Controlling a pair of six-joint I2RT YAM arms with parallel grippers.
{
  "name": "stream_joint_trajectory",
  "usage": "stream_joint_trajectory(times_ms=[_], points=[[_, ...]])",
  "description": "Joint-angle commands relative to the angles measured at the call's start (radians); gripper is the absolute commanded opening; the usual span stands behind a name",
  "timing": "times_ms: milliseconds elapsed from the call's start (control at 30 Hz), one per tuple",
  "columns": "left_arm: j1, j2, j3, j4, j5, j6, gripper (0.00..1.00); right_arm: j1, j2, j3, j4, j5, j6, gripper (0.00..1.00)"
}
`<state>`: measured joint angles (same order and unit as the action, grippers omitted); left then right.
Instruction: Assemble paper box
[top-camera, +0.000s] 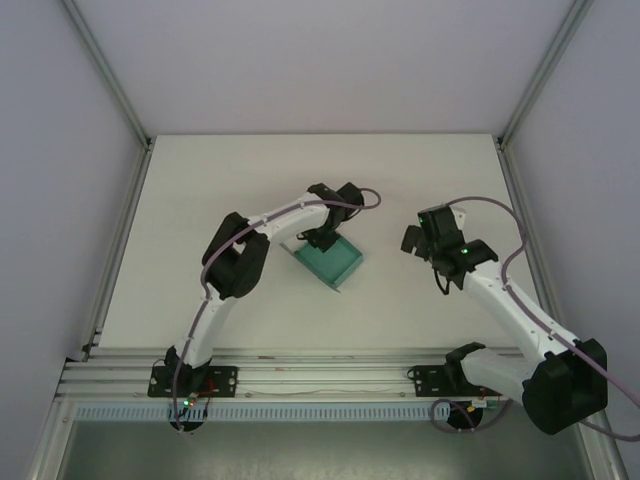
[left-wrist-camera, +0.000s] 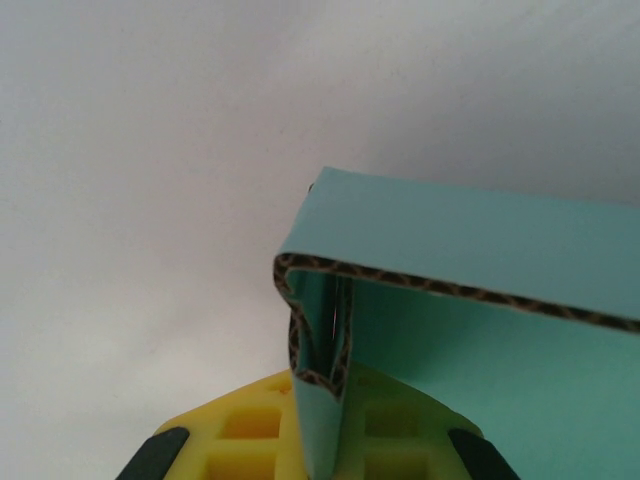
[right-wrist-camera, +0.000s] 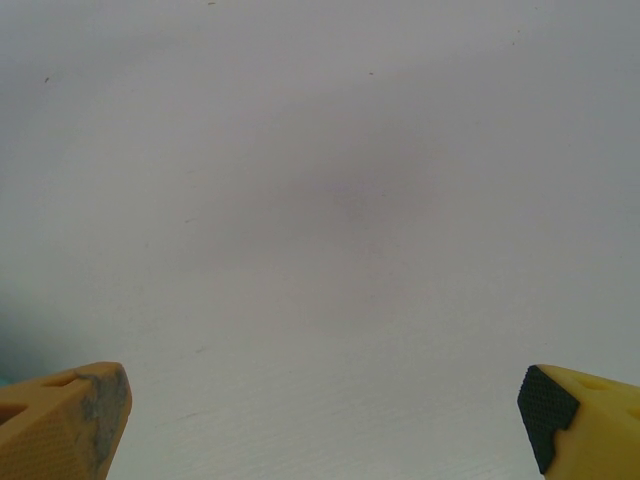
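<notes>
Worktop (top-camera: 200, 290): white and matt, boxed in by pale walls and aluminium posts, with the two arm bases bolted along its near edge.
Left arm (top-camera: 235, 265): reaches forward and to the right, ending at the far side of the box.
Right arm (top-camera: 510, 300): bends in from the right and stops over bare worktop.
Paper box (top-camera: 330, 262): teal-green, lying on the worktop a little left of centre, between the two arms. It reads as a shallow open tray with some walls already raised. Its long axis looks diagonal, from far-left to near-right.
Box wall, close up: the left wrist view shows the paper box (left-wrist-camera: 480, 250) as corrugated card, a wall doubled over on itself with the fluted edge exposed.
Left fingers (left-wrist-camera: 240, 430): pressed together on that doubled wall, pinching it.
Right fingers (right-wrist-camera: 60, 425): spread wide and holding nothing, white worktop between them.
Key relation: the box lies to the left of the right fingers, apart from them, while the left fingers already touch it. The left arm is nearer.
Likely next move: the right arm would have to travel left to the box's free side, probably squaring up to the diagonal axis, while the left pinch steadies the wall.
</notes>
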<state>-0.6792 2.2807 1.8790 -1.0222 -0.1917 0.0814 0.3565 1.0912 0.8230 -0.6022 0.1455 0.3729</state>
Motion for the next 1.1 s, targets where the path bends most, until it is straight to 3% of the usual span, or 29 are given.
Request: stream_joint_trajectory(times_ms=[0, 100, 133, 333, 400, 633, 767, 867, 967, 1067], points=[[-0.014, 0.066, 0.036, -0.007, -0.077, 0.087, 0.08, -0.018, -0.010, 0.002, -0.021, -0.013, -0.011, 1.00], [-0.017, 0.067, 0.083, -0.019, -0.051, 0.104, 0.50, -0.028, -0.012, -0.005, -0.020, -0.034, -0.018, 1.00], [-0.017, 0.061, 0.093, -0.018, -0.038, 0.106, 0.57, -0.029, -0.013, -0.006, -0.019, -0.042, -0.023, 1.00], [-0.019, -0.041, 0.135, 0.008, 0.038, 0.116, 0.81, -0.030, -0.056, -0.035, 0.042, -0.117, -0.120, 1.00], [-0.019, -0.086, 0.139, 0.030, 0.071, 0.117, 0.99, -0.031, -0.075, -0.052, 0.084, -0.147, -0.155, 1.00], [-0.009, -0.268, 0.077, 0.111, 0.067, -0.009, 1.00, -0.028, -0.042, -0.041, 0.220, -0.414, -0.380, 1.00], [0.044, -0.464, -0.096, 0.200, 0.025, -0.166, 1.00, -0.013, 0.081, 0.054, 0.251, -0.601, -0.663, 0.99], [0.128, -0.640, -0.293, 0.289, 0.066, -0.274, 1.00, 0.000, 0.243, 0.183, 0.237, -0.700, -0.840, 0.99], [0.214, -0.798, -0.482, 0.352, 0.102, -0.349, 1.00, 0.043, 0.435, 0.356, 0.147, -0.705, -1.016, 0.97], [0.286, -0.912, -0.623, 0.392, 0.140, -0.397, 1.00, 0.081, 0.600, 0.549, 0.025, -0.671, -1.080, 0.95]])
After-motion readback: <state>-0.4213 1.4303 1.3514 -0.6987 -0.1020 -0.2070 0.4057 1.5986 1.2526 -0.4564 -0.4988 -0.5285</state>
